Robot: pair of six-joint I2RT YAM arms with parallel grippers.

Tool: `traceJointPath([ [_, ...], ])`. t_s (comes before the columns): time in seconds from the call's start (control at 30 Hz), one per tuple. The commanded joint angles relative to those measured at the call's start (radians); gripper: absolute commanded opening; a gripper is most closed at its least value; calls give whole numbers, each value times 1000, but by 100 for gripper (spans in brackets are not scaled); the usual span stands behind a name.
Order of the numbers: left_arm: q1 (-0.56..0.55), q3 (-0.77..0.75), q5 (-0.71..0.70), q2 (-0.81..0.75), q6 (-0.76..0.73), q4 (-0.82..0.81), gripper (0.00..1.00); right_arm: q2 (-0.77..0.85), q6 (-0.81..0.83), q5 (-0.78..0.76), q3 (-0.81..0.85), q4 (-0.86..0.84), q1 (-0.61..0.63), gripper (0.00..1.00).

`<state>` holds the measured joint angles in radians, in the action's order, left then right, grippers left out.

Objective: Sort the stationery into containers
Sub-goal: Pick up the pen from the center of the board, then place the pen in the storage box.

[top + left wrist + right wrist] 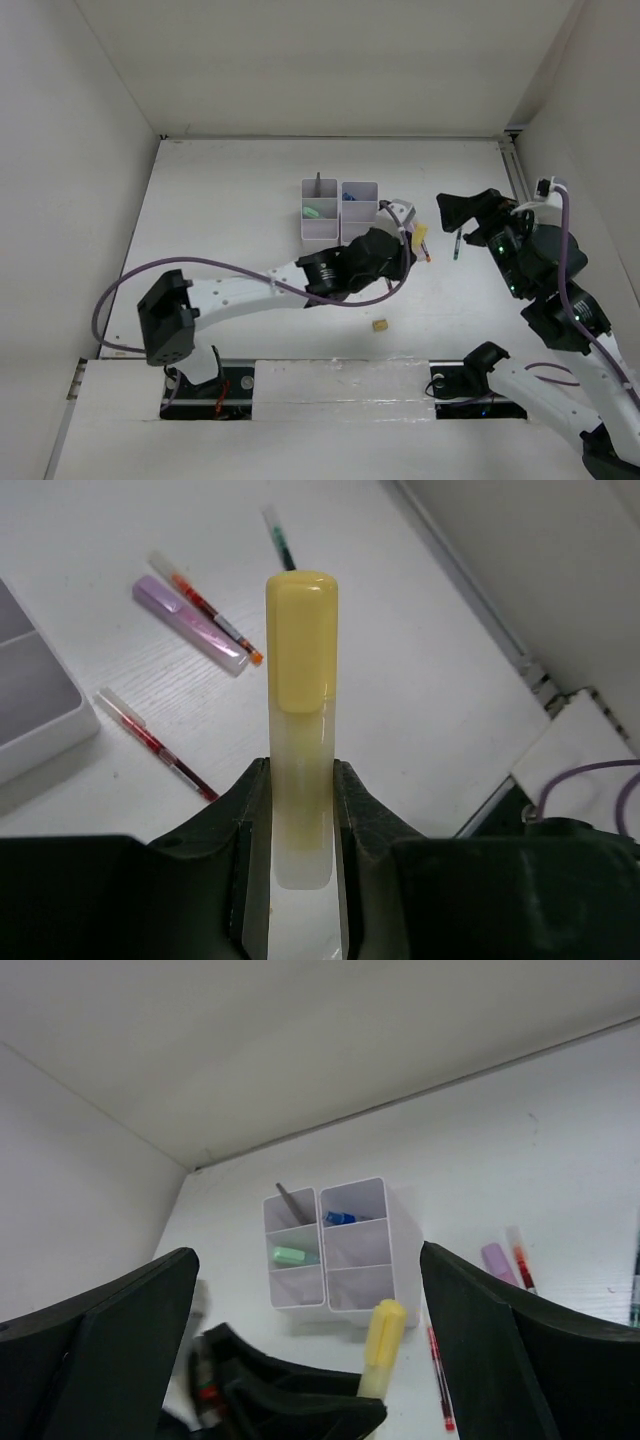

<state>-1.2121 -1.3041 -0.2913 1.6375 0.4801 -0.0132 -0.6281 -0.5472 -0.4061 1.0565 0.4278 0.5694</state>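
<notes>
Mostly hidden: a grey upright piece [288, 1202] in the far compartment of the organisers' [345, 1305] left half; only its top shows, so what it is cannot be told; a blue item [338, 1218] in the right half's far compartment shows just a corner above the wall
Hard to make out: a dark blurred thing [205, 1392] with a red patch, nearer than the organisers at the bottom of the right wrist view
Left tool [300, 780]: pinching the yellow highlighter [300, 670] by its clear lower barrel, a jaw pressed to each side; cap pointing away from the wrist; held above the desk [230, 200] just off the organisers' near right corner
Right tool [455, 213]: spread wide, nothing between the jaws; well right of the organisers
Green item [290, 1256]: middle compartment, left half
Loose right of the organisers: pink highlighter [190, 625] with a red pen [205, 605] just beside it; a second red pen [155, 742] closer to the organisers; a green-tipped pen [280, 540] farthest out
Tan eraser cube [380, 324]: on the organisers' near side, well apart
</notes>
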Motion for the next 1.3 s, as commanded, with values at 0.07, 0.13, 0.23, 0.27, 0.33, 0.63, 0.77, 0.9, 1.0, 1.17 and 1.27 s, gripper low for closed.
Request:
traceJointPath([
  [0.07, -4, 184, 26, -217, -92, -278, 0, -28, -8, 209, -19, -158, -19, 99],
  [0.13, -4, 221, 35, -263, -112, -346, 0, -38, -8, 262, -41, -188, -19, 99],
  [0.23, -4, 244, 35, -321, -143, -369, 0, -64, -8, 370, -64, -225, -19, 99],
  [0.27, -4, 253, 35, -330, -155, -369, 0, -73, -28, 401, -79, -251, -19, 99],
  [0.33, -4, 262, 35, -344, -167, -381, 0, -82, -39, 486, -96, -276, -19, 99],
  [0.63, -4, 284, 35, -395, -196, -410, 0, -93, -57, 507, -153, -297, -19, 92],
  [0.77, -4, 284, 44, -395, -196, -419, 0, -123, -66, 527, -162, -310, -19, 67],
  [0.9, -4, 284, 34, -386, -196, -419, 0, -133, -66, 566, -171, -328, -19, 15],
  [1.0, -4, 284, 0, -377, -206, -407, 0, -143, -76, 575, -171, -337, -19, 0],
  [1.17, -4, 264, -60, -381, -184, -328, 100, -194, -21, 575, -206, -441, -19, 0],
  [1.27, -4, 264, -81, -427, -147, -196, 100, -330, 70, 590, -163, -535, -43, 0],
])
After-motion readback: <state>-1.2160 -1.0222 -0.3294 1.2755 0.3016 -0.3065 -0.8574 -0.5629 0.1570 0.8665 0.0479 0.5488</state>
